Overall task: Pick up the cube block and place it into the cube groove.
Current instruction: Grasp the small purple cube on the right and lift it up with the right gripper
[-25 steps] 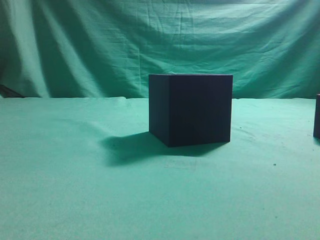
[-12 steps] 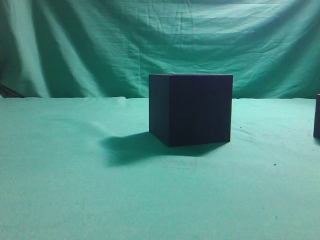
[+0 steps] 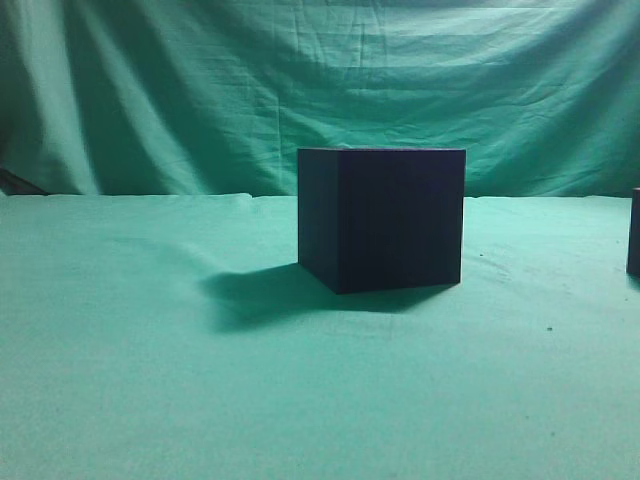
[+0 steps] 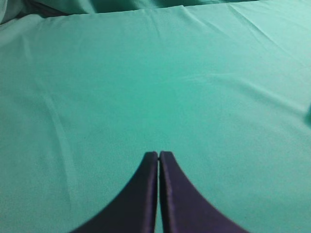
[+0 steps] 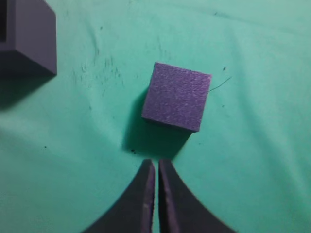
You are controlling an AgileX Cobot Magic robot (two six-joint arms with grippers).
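Observation:
The small dark purplish cube block (image 5: 176, 96) lies on the green cloth in the right wrist view; a sliver of it shows at the right edge of the exterior view (image 3: 634, 232). My right gripper (image 5: 156, 162) is shut and empty, hovering just short of the block. The large blue-black cube-shaped box (image 3: 382, 218) stands mid-table; its corner shows at the top left of the right wrist view (image 5: 29, 34). Its groove is hidden. My left gripper (image 4: 159, 155) is shut and empty over bare cloth. Neither gripper shows in the exterior view.
Green cloth (image 3: 150, 380) covers the table and hangs as a backdrop (image 3: 200, 90). The cloth's far edge and a fold show at the top of the left wrist view (image 4: 97, 12).

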